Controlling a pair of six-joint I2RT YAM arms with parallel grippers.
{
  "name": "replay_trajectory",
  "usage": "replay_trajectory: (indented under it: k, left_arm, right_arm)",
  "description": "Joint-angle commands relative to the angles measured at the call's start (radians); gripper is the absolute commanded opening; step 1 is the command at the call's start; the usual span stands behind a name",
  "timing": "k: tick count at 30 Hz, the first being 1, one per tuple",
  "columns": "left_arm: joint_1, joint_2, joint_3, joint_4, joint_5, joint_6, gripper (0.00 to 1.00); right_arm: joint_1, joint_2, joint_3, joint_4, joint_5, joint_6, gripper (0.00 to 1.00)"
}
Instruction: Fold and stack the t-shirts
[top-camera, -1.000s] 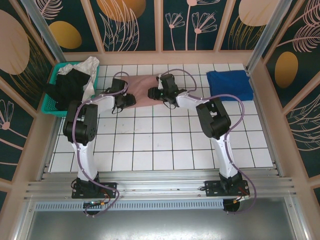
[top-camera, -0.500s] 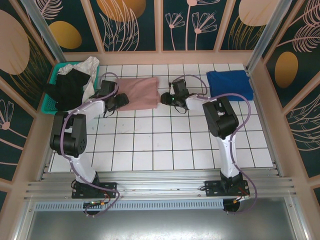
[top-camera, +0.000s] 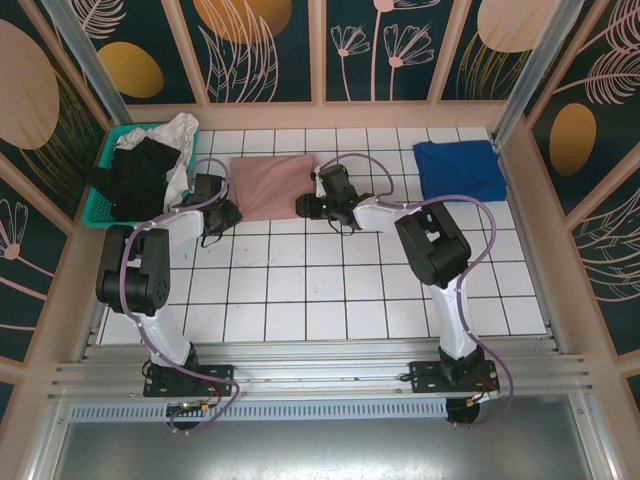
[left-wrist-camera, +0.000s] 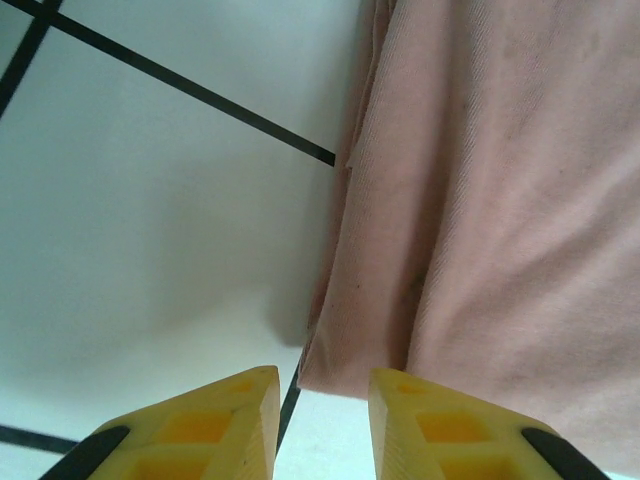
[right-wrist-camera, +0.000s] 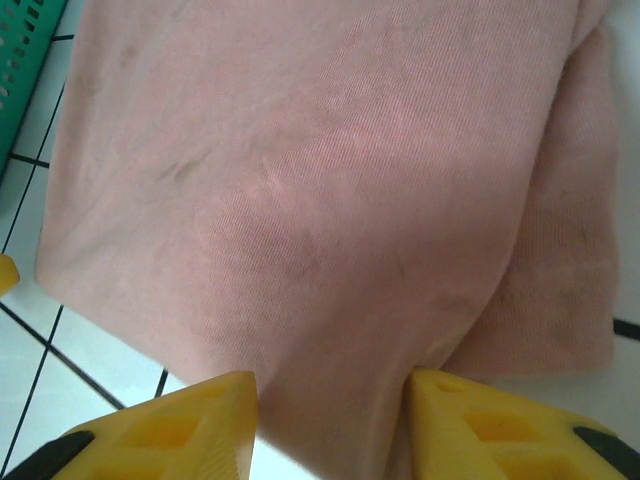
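**Operator:** Where is the dusty-pink t-shirt (top-camera: 270, 186) located, and how are the end effectors set?

**Technician:** It is laid folded on the far part of the tiled table (top-camera: 330, 290), between the teal basket (top-camera: 104, 208) and the folded royal-blue t-shirt (top-camera: 458, 170). The left gripper (left-wrist-camera: 322, 415) is positioned just off the shirt's near left corner. Its jaws are narrowly parted and nothing is held; bare tile is seen in the gap. The right gripper (right-wrist-camera: 330, 420) is placed at the near right edge, with its jaws moderately apart and cloth lying between them. That cloth is not yet clamped.

**Operator:** What faults are to be expected from here?

**Technician:** If the left jaws are closed where they stand, the corner is likely to be missed, since it lies just ahead of the fingertips. If only the top layer is pinched on the right, the fold may be pulled open on lifting. If one side is raised alone, the shirt may be dragged askew and a crooked stack produced.

**Operator:** What cannot be verified?

**Technician:** The number of layers at the right edge is concealed beneath the top layer. Which face is turned upward cannot be determined. The black t-shirt (top-camera: 135, 178) and white t-shirt (top-camera: 180, 130) are bunched in the basket, so their number cannot be made out.
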Motion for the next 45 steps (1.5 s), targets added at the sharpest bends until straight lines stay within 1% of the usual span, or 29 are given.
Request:
replay_trajectory:
  k: [1,4,6,9,10,11,14,16,17,19,23,26,30,31,34,39,43,45]
  left_arm:
    - [0.010,0.032,0.021,0.046,-0.015,-0.012,0.30]
    - [0.015,0.069,0.043,0.057,0.005,-0.010,0.29]
    - [0.016,0.089,0.049,0.063,0.014,-0.010,0.28]
    - [0.018,0.108,0.048,0.077,0.016,-0.015,0.20]
    - [0.019,0.111,0.046,0.083,0.019,-0.017,0.15]
    - [0.020,0.113,0.045,0.091,0.021,-0.018,0.11]
    - [0.022,0.117,0.046,0.115,0.034,-0.027,0.06]
    - [0.022,0.121,0.051,0.132,0.056,-0.037,0.04]
    - [0.021,0.122,0.050,0.143,0.067,-0.041,0.01]
    - [0.022,0.122,0.044,0.169,0.080,-0.046,0.00]
    - [0.026,0.122,0.055,0.143,0.078,-0.026,0.00]
    - [0.040,0.090,0.035,0.132,0.073,-0.007,0.00]
    - [0.053,0.038,0.001,0.143,0.098,0.041,0.00]
    - [0.054,0.029,-0.005,0.147,0.102,0.050,0.00]
    - [0.054,0.016,-0.010,0.146,0.114,0.069,0.00]
    - [0.054,0.011,-0.018,0.135,0.157,0.108,0.00]
    - [0.054,0.007,-0.044,0.131,0.197,0.125,0.00]
    - [0.053,0.003,-0.081,0.139,0.247,0.137,0.00]
  right_arm:
    - [0.007,0.039,0.044,-0.046,0.035,-0.029,0.43]
    - [0.007,0.043,0.043,-0.058,0.057,-0.033,0.42]
    - [0.006,0.047,0.046,-0.072,0.073,-0.035,0.40]
    - [0.004,0.044,0.035,-0.064,0.078,-0.036,0.28]
    - [0.001,0.044,0.035,-0.060,0.072,-0.035,0.22]
    - [-0.001,0.044,0.036,-0.059,0.068,-0.035,0.19]
    - [-0.006,0.043,0.037,-0.055,0.049,-0.035,0.07]
    - [-0.009,0.040,0.039,-0.055,0.042,-0.035,0.03]
    - [-0.011,0.041,0.040,-0.056,0.039,-0.035,0.00]
    - [-0.015,0.039,0.038,-0.054,0.033,-0.035,0.00]
    - [-0.033,0.017,0.016,-0.054,0.023,-0.035,0.00]
    - [-0.053,-0.017,-0.014,-0.055,0.024,-0.041,0.00]
    - [-0.068,-0.060,-0.061,-0.051,-0.001,-0.050,0.00]
    - [-0.094,-0.066,-0.072,-0.048,-0.016,-0.055,0.00]
    - [-0.111,-0.070,-0.083,-0.064,-0.025,-0.075,0.00]
    - [-0.132,-0.079,-0.097,-0.077,0.001,-0.100,0.00]
    - [-0.138,-0.081,-0.107,-0.062,-0.039,-0.109,0.00]
    - [-0.131,-0.078,-0.102,-0.074,-0.040,-0.125,0.00]
